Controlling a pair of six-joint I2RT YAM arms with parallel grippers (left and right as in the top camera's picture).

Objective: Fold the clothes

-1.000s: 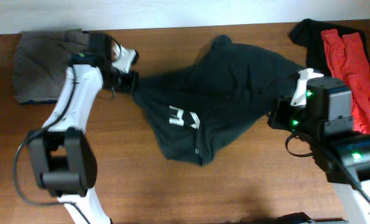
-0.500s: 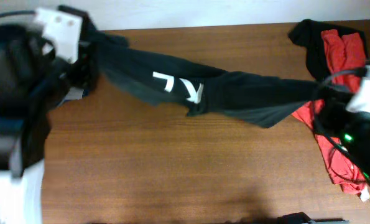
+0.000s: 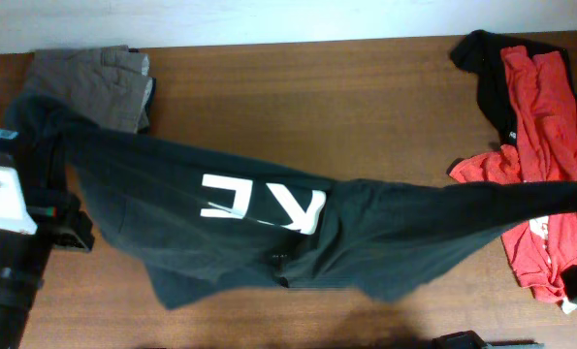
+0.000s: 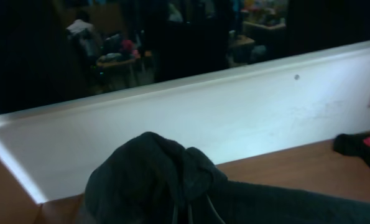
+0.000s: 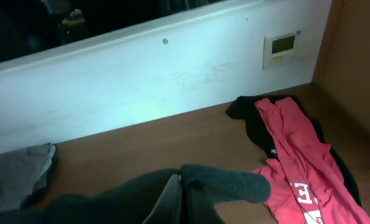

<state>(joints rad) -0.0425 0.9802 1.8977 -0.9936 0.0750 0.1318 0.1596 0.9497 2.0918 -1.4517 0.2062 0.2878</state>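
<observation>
The left claw (image 3: 63,215) is clamped on one bunched end of the black T-shirt (image 3: 269,242), near the folded grey garment (image 3: 99,82) at the far left corner of the counter (image 3: 298,97). The shirt spans the middle, apparently lifted off the wood, with its white lettering up and its belly sagging. It looks soft, light and limp, so it will likely droop wherever unsupported; hems or shoulder seams seem the best holds. The right claw (image 5: 180,202) pinches the other end, beside the red shirts (image 3: 545,107).
</observation>
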